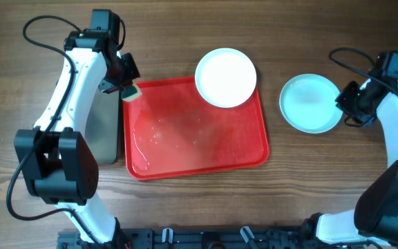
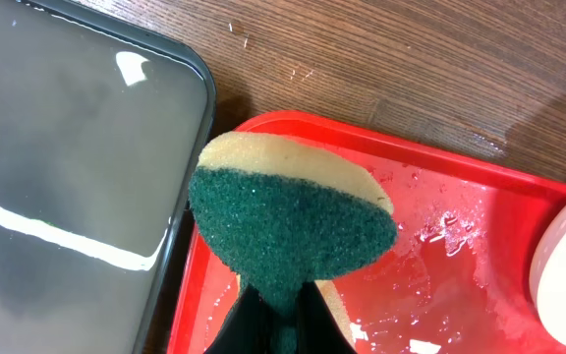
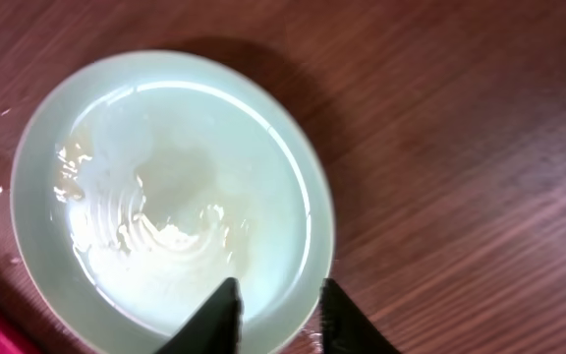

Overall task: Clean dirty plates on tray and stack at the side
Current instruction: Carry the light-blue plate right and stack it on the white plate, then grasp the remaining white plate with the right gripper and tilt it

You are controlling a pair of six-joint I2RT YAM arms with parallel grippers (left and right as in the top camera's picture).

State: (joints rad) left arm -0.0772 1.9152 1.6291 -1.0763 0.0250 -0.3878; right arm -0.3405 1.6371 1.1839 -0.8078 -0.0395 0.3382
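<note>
Light was bright and even from above, shadows were soft, white glare streaked the black tray, wet glints dotted the red tray, the mint-blue plate looked slightly blurred

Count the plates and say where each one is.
2. A white plate lies over the tray's far right corner. A mint plate sits on the table right of the tray. Another could hide stacked beneath one.
</note>
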